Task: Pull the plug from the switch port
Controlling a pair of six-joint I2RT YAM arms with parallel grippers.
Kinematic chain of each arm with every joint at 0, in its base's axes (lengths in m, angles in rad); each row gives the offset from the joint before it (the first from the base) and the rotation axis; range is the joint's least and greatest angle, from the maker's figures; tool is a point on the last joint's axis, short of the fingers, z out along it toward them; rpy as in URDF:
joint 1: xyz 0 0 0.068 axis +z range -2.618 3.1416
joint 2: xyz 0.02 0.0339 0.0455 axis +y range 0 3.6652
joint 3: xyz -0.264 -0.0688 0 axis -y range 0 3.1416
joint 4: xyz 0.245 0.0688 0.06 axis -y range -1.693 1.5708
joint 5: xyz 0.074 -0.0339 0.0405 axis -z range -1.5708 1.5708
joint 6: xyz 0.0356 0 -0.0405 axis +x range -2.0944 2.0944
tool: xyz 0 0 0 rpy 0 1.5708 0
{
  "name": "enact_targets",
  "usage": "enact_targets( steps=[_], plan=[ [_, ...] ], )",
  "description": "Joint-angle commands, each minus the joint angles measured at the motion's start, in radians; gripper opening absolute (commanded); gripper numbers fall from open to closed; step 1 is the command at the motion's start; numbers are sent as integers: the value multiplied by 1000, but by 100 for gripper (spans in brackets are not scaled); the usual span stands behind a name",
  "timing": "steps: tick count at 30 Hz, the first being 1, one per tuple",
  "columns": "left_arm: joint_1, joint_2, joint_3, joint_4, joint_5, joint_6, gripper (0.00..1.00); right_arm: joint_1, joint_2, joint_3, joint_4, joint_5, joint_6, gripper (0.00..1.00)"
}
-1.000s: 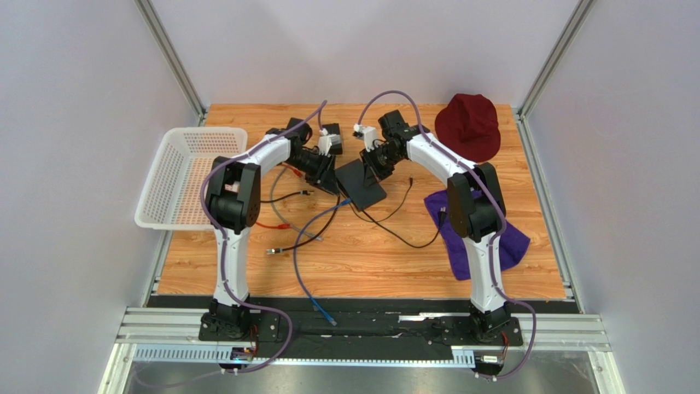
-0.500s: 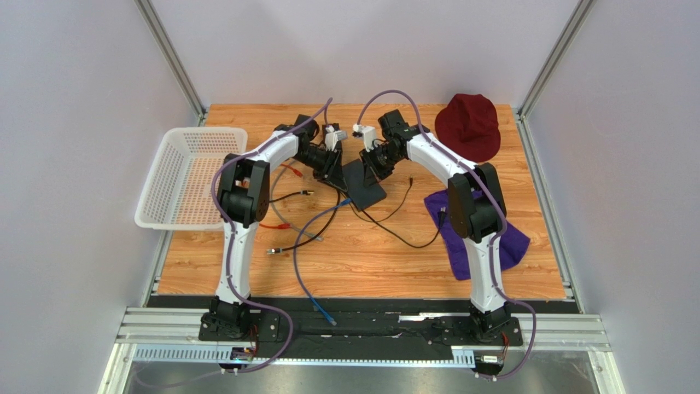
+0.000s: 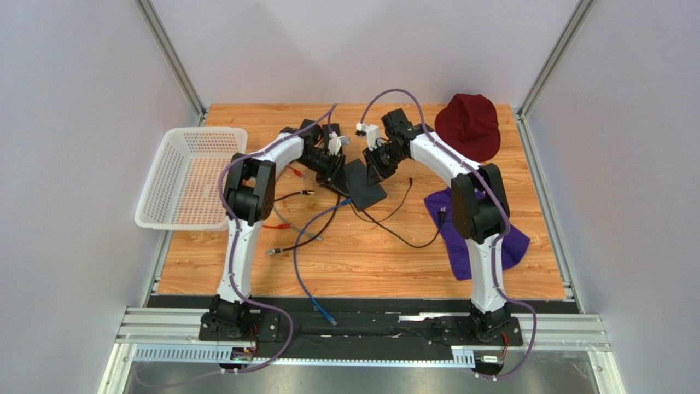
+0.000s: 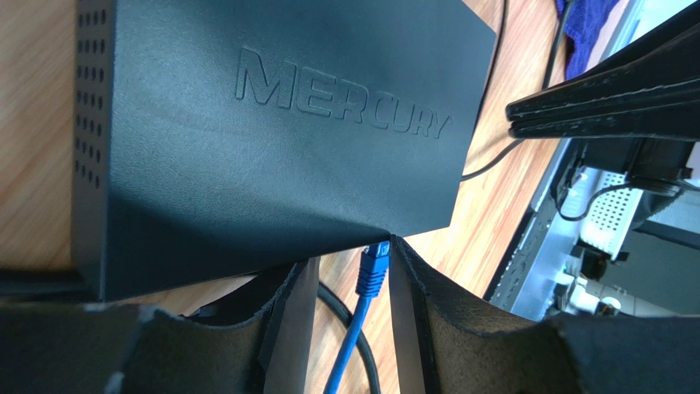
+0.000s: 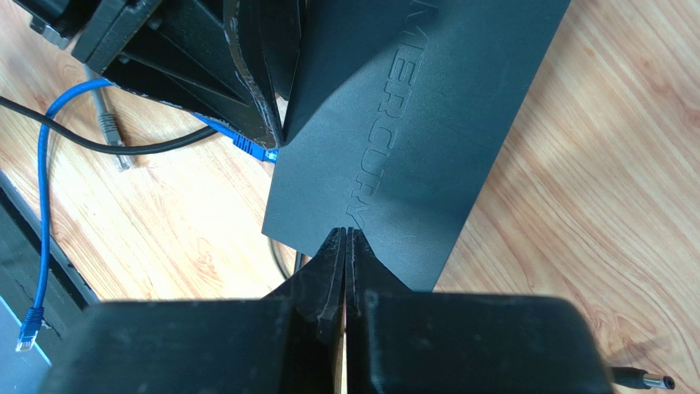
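Note:
The switch (image 3: 366, 184) is a flat black box marked MERCURY (image 4: 271, 123), lying mid-table. A blue plug (image 4: 374, 268) on a blue cable (image 3: 306, 271) sits in a port on its near edge; the socket row itself is hidden under that edge. My left gripper (image 4: 349, 279) is open, its fingers (image 4: 419, 312) either side of the plug, the right finger almost against it. In the top view the left gripper (image 3: 336, 167) is at the switch's left edge. My right gripper (image 5: 345, 236) is shut and empty, tips held above the switch's top (image 5: 427, 123). The plug (image 5: 256, 148) also shows there.
A white basket (image 3: 186, 176) stands at the left. A maroon hat (image 3: 468, 125) sits at the back right, and a purple cloth (image 3: 486, 231) lies under the right arm. Black and red cables (image 3: 289, 205) trail left of the switch. A barrel plug (image 5: 642, 379) lies loose.
My left arm has swung right, bringing its open gripper to the switch's edge around the blue plug. The right gripper has stayed above the switch.

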Motion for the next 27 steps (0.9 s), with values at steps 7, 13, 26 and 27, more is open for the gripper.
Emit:
enact_targets(
  steps=[7, 13, 26, 27],
  plan=[
    [-15, 55, 106, 32, 40, -62, 48, -6, -67, -39, 7, 17, -27, 0],
    [-14, 18, 72, 9, 45, -47, 49, -6, -74, -61, 13, 11, -24, 0],
    [-14, 4, 23, -18, 48, -32, 47, -3, -19, -75, 18, -9, 2, 0],
    [-14, 0, 14, -19, 51, -27, 47, -3, -18, -75, 18, -8, 2, 0]
  ],
)
